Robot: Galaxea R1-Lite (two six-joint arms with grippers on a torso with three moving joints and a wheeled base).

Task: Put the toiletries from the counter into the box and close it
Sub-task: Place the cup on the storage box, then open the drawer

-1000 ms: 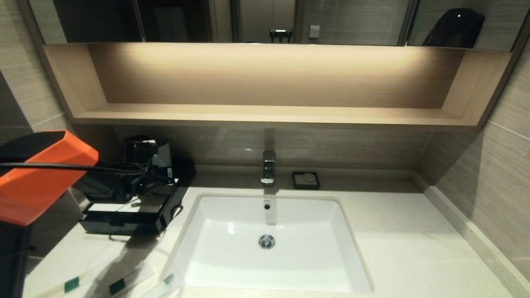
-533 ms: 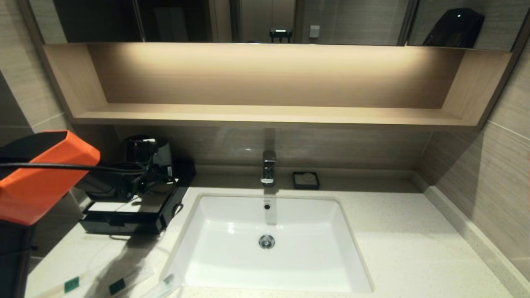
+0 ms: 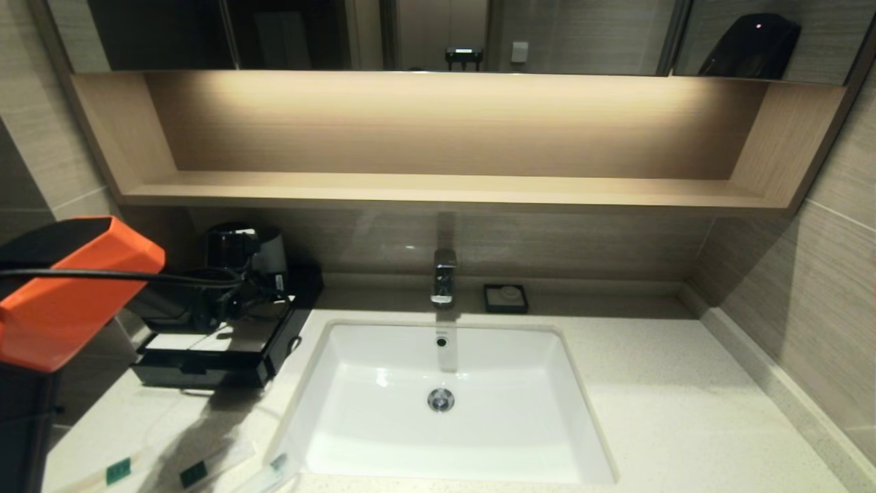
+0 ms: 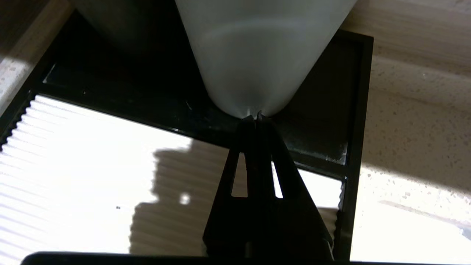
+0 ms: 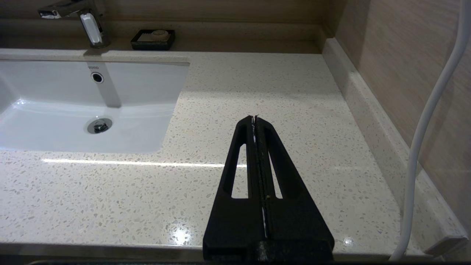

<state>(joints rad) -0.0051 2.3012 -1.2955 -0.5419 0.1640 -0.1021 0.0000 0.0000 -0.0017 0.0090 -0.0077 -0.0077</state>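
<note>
Our left claw (image 4: pixel 257 117) was over the box (image 3: pixel 205 373), fingers pressed together with nothing between them, tips right at the lower edge of the light grey cup (image 4: pixel 257 55); we couldn't tell if they touched it. In the head view that claw (image 3: pixel 263 291) sat above the back part of the box, at the left rear of the bench (image 3: pixel 684 411), with the cup (image 3: pixel 270 250) just behind it. The left wrist view showed the box's ribbed white top panel (image 4: pixel 92 165) below the claw and a dark recessed section (image 4: pixel 316 121) under the cup.

Toiletries (image 3: pixel 185 469) lay on the bench at its near left corner, beside the sink (image 3: pixel 445 397), well apart from the box: slim clear packets, two with small green square labels.

Our right claw (image 5: pixel 255 121) was parked over the bare bench right of the sink (image 5: pixel 73 99), fingers together, holding nothing. The tap (image 5: pixel 90 27) and small black soap dish (image 5: pixel 152 38) stood at the back edge.
</note>
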